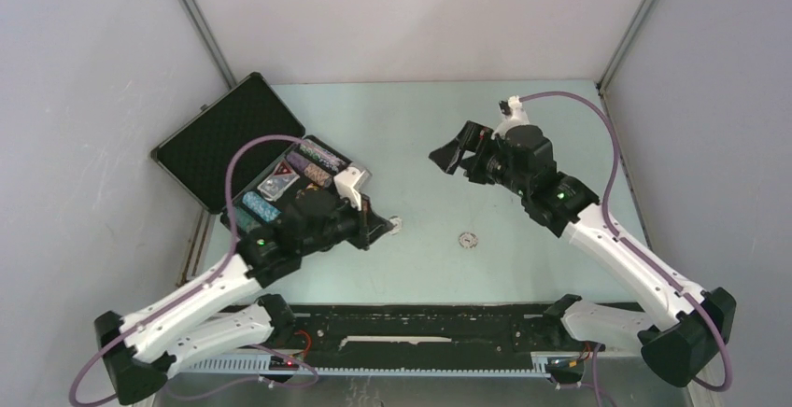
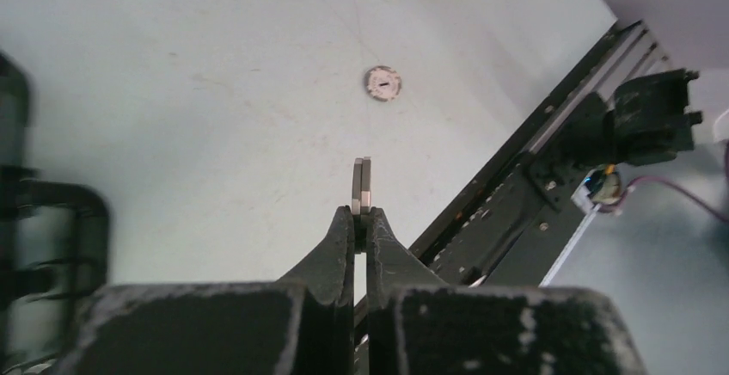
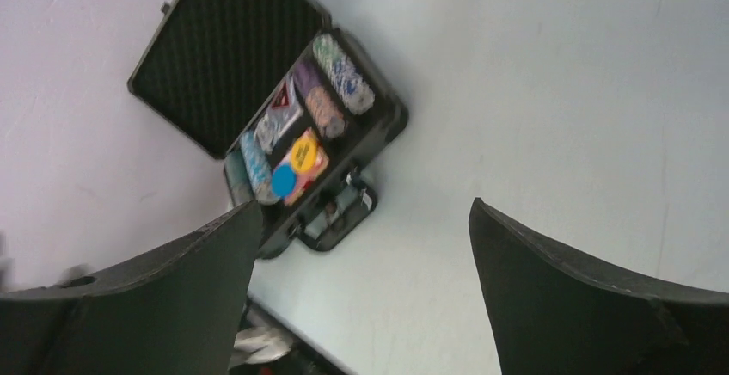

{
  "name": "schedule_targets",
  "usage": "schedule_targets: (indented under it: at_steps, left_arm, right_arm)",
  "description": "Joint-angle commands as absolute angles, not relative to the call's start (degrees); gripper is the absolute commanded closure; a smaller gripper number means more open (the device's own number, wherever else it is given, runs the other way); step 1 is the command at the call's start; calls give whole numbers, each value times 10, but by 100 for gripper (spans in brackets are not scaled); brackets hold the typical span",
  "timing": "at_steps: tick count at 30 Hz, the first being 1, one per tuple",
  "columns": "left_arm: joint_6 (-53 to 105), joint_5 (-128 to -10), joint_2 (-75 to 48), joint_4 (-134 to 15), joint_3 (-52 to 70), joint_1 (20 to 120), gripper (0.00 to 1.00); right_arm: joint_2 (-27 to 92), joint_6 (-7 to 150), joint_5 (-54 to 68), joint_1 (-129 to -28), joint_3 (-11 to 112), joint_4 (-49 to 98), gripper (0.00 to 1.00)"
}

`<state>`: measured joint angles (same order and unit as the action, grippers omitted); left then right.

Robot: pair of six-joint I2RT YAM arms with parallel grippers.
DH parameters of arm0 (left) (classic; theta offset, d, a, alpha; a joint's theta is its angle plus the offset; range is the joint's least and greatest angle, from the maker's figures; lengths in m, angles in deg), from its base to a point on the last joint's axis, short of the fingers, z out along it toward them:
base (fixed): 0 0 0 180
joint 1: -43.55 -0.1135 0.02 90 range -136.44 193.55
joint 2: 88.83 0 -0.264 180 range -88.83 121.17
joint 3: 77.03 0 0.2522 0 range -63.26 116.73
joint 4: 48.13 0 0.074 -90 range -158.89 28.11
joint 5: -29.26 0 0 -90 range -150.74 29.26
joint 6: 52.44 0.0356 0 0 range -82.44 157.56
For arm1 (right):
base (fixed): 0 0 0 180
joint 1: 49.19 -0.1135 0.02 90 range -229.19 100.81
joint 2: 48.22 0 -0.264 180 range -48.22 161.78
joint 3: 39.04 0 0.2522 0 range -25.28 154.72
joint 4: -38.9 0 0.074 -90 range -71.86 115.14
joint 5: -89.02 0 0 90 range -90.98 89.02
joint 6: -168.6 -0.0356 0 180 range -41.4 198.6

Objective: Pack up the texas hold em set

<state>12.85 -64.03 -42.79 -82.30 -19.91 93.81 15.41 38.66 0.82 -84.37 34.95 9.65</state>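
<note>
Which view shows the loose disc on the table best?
The left wrist view: the disc is near and unobstructed, its dark mark visible. The top view shows it small. The right wrist view misses it.

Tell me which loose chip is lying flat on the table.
The pale round chip lying alone on the table, face up. The held chip stands on edge, pinched in the left gripper.

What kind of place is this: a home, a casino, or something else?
Most likely a robot test cell in a laboratory, not a home. Plain grey wall panels on metal posts enclose a pale table, and a left arm and right arm are bolted at its near edge.
</note>
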Motion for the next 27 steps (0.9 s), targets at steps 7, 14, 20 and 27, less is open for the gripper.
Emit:
schedule_targets:
  at_steps: [7,14,20,27]
  left_arm:
    - [330,-396,-407,-1195,-36,939,100]
    - [439,-381,-372,-1140,-53,817,100]
    - [437,-405,-320,-1128,-77,740,100]
    - [433,-355,-236,-1102,-88,697,100]
  right_arm:
    - [207,581,29,-807,258,453,1]
    - [202,672,-10,-806,167,505,1]
    - [172,642,35,-742,125,526,1]
    - [155,635,53,-732,119,515,1]
